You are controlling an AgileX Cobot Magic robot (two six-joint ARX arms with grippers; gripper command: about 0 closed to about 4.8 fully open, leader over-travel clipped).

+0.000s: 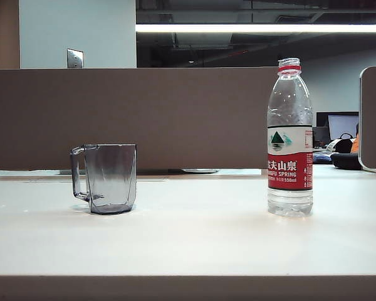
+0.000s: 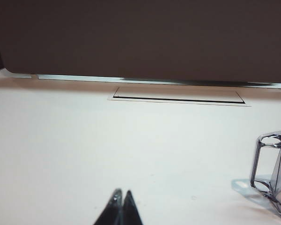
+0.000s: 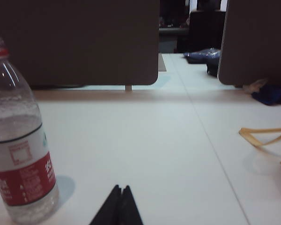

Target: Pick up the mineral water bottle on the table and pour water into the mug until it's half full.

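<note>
The mineral water bottle (image 1: 290, 138) stands upright on the right side of the table (image 1: 188, 244), uncapped, its red neck ring at the top and the red-and-white label around its middle. Water (image 1: 290, 202) shows clear in its base below the label. Well apart from it, on the left side, sits the mug (image 1: 106, 178), smoky grey, its angular handle turned outward to the left.

Neither arm shows in the exterior view. In the left wrist view the left gripper (image 2: 121, 199) hangs low over bare tabletop, its two dark fingertips pressed together, holding nothing; the mug's handle sits off to one side, not touching it. In the right wrist view the right gripper (image 3: 121, 193) is likewise closed tip to tip and empty, with the bottle standing near it but clear of it.

Behind the table runs a brown partition panel (image 1: 131, 116). A rectangular inset hatch (image 2: 178, 97) lies flush in the tabletop near that panel. A tan strap (image 3: 264, 136) lies on the far side of the bottle's arm. Open tabletop lies between bottle and mug.
</note>
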